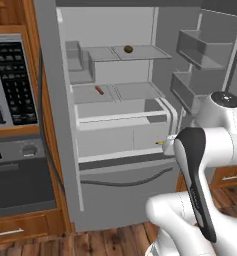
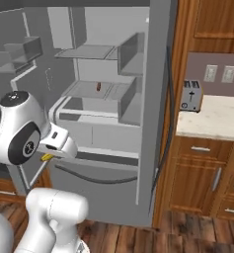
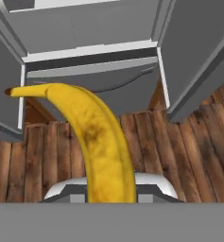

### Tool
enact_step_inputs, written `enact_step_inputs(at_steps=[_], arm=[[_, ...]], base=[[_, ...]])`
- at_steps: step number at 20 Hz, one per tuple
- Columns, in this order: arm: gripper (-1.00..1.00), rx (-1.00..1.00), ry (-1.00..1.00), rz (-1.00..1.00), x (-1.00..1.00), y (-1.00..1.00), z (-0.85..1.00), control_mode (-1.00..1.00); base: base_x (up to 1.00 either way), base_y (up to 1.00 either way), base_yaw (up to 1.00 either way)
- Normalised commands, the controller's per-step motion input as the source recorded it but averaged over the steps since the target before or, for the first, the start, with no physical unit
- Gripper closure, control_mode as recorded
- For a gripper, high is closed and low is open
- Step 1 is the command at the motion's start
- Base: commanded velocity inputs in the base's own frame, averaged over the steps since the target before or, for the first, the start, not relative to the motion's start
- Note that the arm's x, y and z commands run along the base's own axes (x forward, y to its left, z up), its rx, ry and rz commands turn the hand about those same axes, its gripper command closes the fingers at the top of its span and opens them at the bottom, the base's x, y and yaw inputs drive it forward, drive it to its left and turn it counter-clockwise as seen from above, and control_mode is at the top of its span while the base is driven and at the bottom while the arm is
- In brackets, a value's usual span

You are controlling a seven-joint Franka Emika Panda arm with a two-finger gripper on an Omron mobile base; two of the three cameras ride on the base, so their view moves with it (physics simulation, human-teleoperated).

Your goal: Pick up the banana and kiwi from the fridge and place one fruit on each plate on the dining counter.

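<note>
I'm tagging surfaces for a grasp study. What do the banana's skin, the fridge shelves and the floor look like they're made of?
Banana: matte yellow peel, brown mottling, dark tip; looks organic and soft. It sits at the gripper.
Fridge shelves: grey, see-through, probably plastic or glass.
Floor: brown planks with grain, apparently wood.

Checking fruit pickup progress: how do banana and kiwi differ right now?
Place: the banana is out of the fridge, in front of the hand camera over the wood floor; the kiwi sits on an upper shelf. Look: the banana is yellow, long and curved; the kiwi is brown and oval. State: the banana appears held at the end effector; the kiwi is untouched.
</note>
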Motion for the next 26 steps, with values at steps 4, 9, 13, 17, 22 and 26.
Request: enact_step_inputs(at_steps=[4,9,13,17,22,26], arm=[[1.00,0.00,0.00,0.00,0.00,0.00,0.00,1.00],[1.00,0.00,0.00,0.00,0.00,0.00,0.00,1.00],[1.00,0.00,0.00,0.00,0.00,0.00,0.00,1.00],[1.00,0.00,0.00,0.00,0.00,0.00,0.00,1.00],[1.00,0.00,0.00,0.00,0.00,0.00,0.00,1.00],[1.00,0.00,0.00,0.00,0.00,0.00,0.00,1.00]], base=[[-0.59,0.00,-0.19],[-0.29,-0.31,-0.61],[0.00,-0.48,-0.82],[0.00,-0.39,-0.87],[0.00,-0.45,-0.86],[0.00,-0.52,-0.83]])
